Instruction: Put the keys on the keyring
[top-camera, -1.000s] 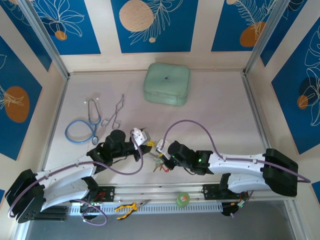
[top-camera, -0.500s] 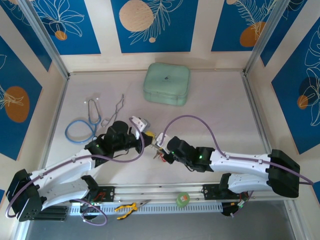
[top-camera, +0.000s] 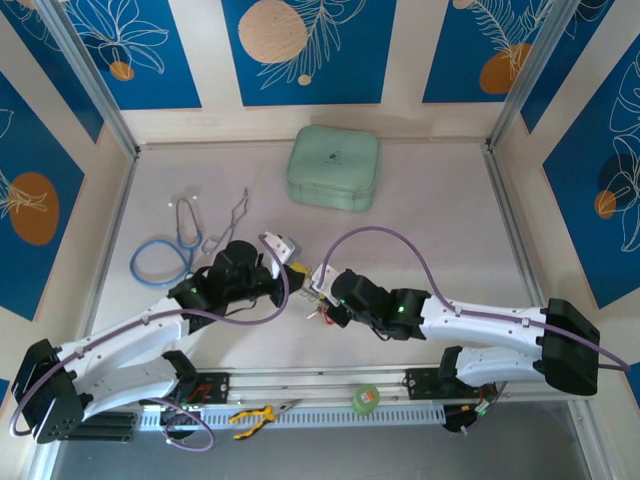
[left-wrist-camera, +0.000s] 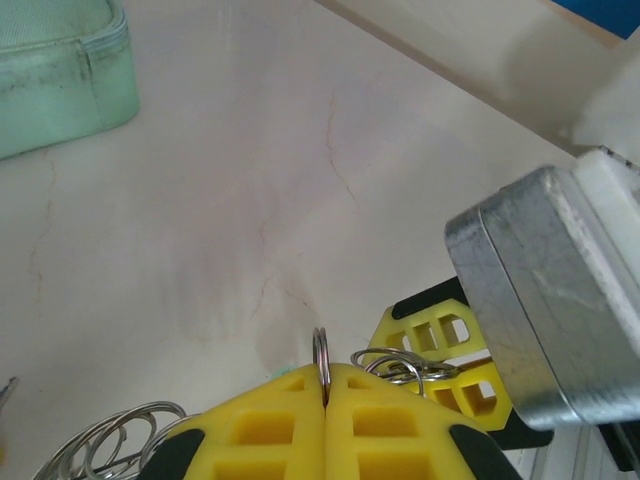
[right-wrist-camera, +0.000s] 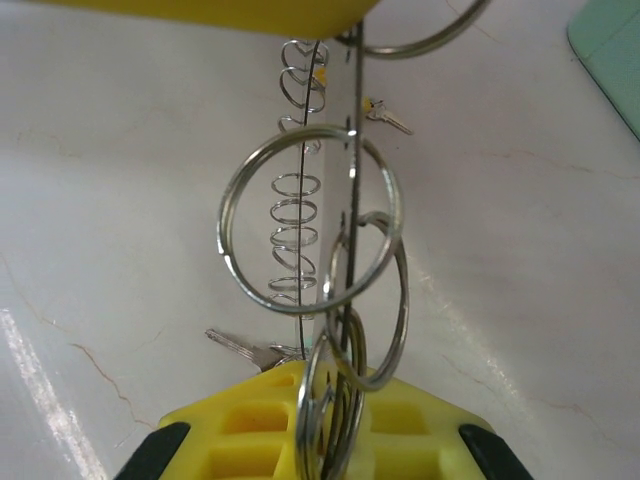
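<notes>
Left wrist view: the left pincer (left-wrist-camera: 325, 388) is clamped on one loop of the keyring (left-wrist-camera: 318, 350); the right pincer (right-wrist-camera: 330, 400) grips other loops, over the bench's (top-camera: 430, 200) near half.

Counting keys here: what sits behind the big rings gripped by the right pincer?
A thin chain of small loops and a yellow-headed key. Another key's blade pokes out; its head is hidden by the right pincer.
</notes>
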